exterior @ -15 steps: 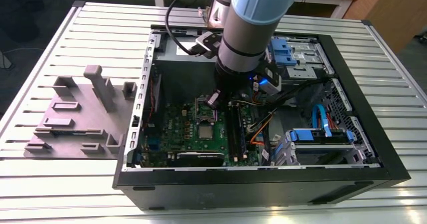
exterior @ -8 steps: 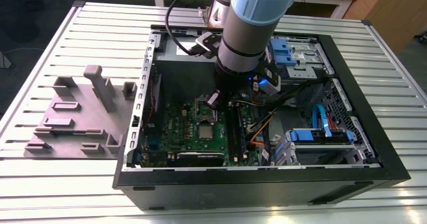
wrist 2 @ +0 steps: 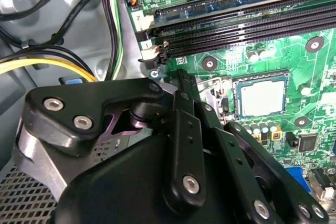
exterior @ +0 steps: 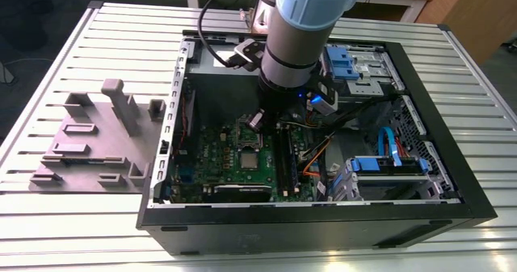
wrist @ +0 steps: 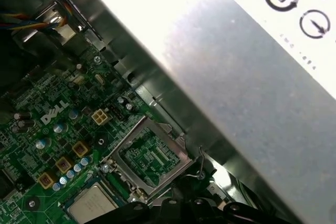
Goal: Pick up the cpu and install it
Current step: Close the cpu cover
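Note:
The cpu (exterior: 249, 159) lies flat in its socket on the green motherboard (exterior: 212, 154) inside the open computer case, silvery top up. In the second wrist view the cpu (wrist 2: 261, 98) sits square within the socket's border. In the first wrist view the cpu (wrist: 92, 205) lies beside the socket's metal frame (wrist: 149, 153), which is swung open off it. My gripper (exterior: 256, 122) hangs over the board a little beyond the socket, toward the back of the case, apart from the chip. Its black linkages (wrist 2: 184, 145) fill the near part of the second wrist view.
Empty black memory slots (wrist 2: 252, 22) run alongside the socket. A grey power-supply box (wrist: 252, 77) stands close over the board's edge. Orange and yellow cables (exterior: 316, 157) and a blue drive bay (exterior: 388, 166) lie toward the exterior view's right. A grey fixture (exterior: 97, 139) sits outside the case.

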